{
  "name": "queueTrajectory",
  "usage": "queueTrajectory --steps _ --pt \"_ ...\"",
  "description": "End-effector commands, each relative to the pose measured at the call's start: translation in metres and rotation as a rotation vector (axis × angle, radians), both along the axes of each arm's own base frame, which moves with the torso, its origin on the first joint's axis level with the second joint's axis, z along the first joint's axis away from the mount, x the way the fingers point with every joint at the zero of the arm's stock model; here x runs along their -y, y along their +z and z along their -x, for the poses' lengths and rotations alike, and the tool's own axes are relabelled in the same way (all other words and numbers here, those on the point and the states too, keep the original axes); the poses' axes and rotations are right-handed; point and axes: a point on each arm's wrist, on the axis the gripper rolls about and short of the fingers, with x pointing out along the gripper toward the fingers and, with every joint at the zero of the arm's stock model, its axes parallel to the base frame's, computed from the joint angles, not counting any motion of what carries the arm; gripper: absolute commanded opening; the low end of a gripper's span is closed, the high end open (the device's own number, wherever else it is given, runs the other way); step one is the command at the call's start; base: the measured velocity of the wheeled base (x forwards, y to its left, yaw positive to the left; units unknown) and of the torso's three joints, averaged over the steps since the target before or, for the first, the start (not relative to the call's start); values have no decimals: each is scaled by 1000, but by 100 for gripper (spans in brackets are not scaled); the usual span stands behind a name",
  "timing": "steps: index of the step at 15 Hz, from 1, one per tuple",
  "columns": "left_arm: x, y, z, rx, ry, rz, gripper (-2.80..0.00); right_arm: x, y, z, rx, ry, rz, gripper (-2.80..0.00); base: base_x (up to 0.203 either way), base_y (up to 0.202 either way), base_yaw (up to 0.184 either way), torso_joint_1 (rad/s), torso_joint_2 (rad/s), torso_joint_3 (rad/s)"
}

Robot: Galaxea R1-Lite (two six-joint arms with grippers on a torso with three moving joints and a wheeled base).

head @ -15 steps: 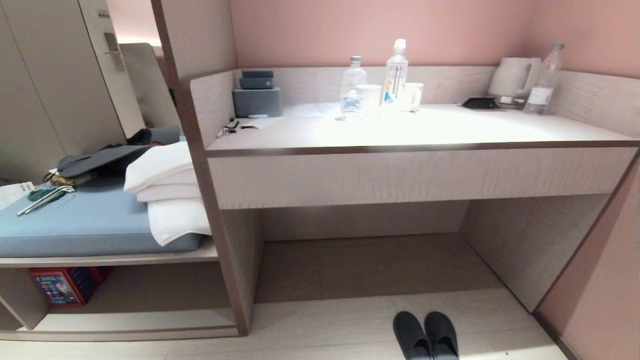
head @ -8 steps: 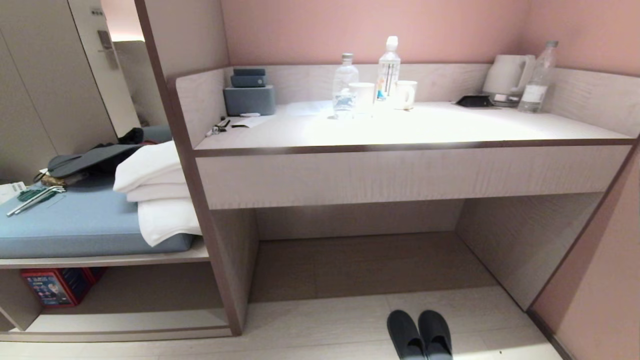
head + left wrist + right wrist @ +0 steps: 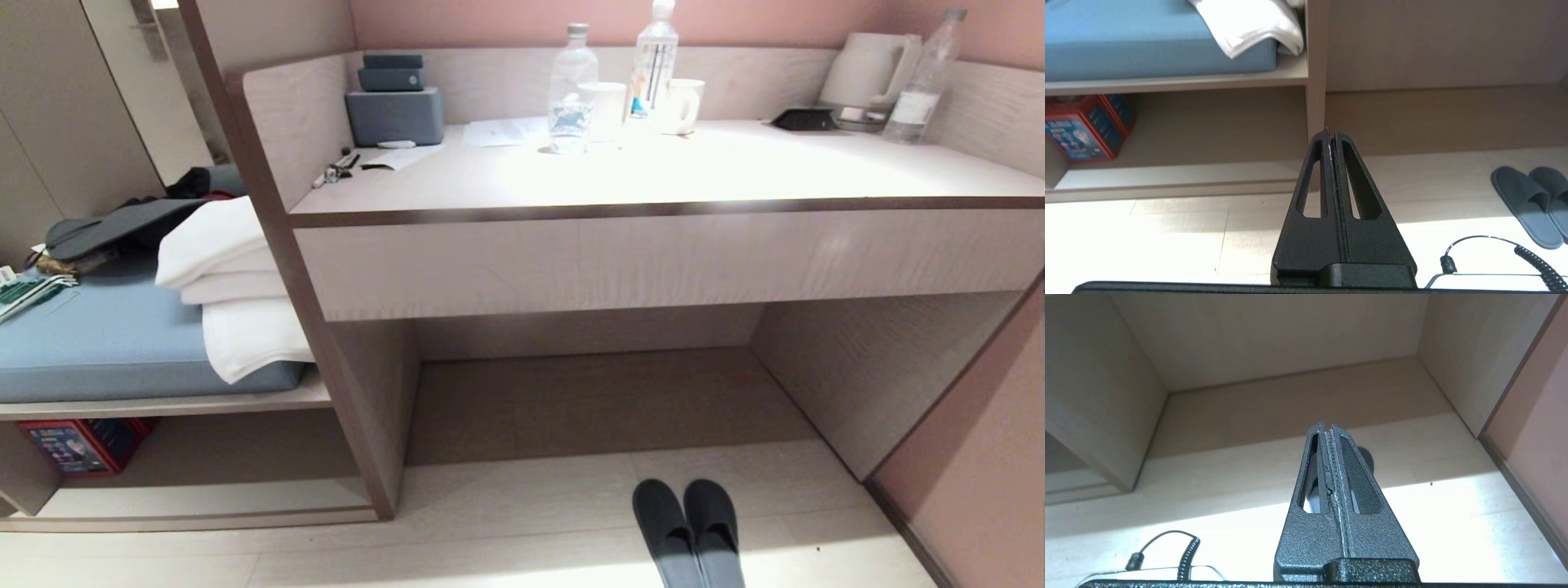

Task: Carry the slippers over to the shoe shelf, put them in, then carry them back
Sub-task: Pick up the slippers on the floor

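1. The slippers (image 3: 690,531) lie side by side, touching, on the pale floor at the bottom centre-right of the head view, just in front of the desk recess (image 3: 596,392); nothing touches them.
2. The shoe shelf (image 3: 196,465) is the low cubby at lower left of the head view, under the blue cushion (image 3: 114,343). A red box (image 3: 77,445) fills its far left end, and the rest of its floor looks free.
3. The left gripper (image 3: 1331,134) shows only in its wrist view, in mid-frame: fingers pressed together, holding nothing, aimed at the upright panel (image 3: 1314,81) between cubby and recess, with the slippers at the right edge.
4. The right gripper (image 3: 1327,426) is likewise closed and empty (a dark slipper toe just peeps out behind it), pointing into the recess.
5. Judged from this, no pickup has begun, so both pairs of fingers must part before any grasp.
6. Risks ahead:
   - The pair lies flat and close together, so a pinch may catch only one strap or nudge both away.
   - The recess sits right behind the slippers, so they could go there by mistake.
   - The white towels (image 3: 237,294) overhang the cushion edge and could be snagged on the way into the cubby.
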Motion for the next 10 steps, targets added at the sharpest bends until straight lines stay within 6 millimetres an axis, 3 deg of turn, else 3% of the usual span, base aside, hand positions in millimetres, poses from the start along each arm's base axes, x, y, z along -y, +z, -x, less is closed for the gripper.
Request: queueTrajectory --steps 1,10 --pt "0 0 0 0 0 1 -280 0 0 0 0 -1 -1 -280 0 0 0 3 -2 -198" --pt "0 0 0 1 0 1 -280 0 0 0 0 -1 -4 -280 0 0 0 4 1 -197"
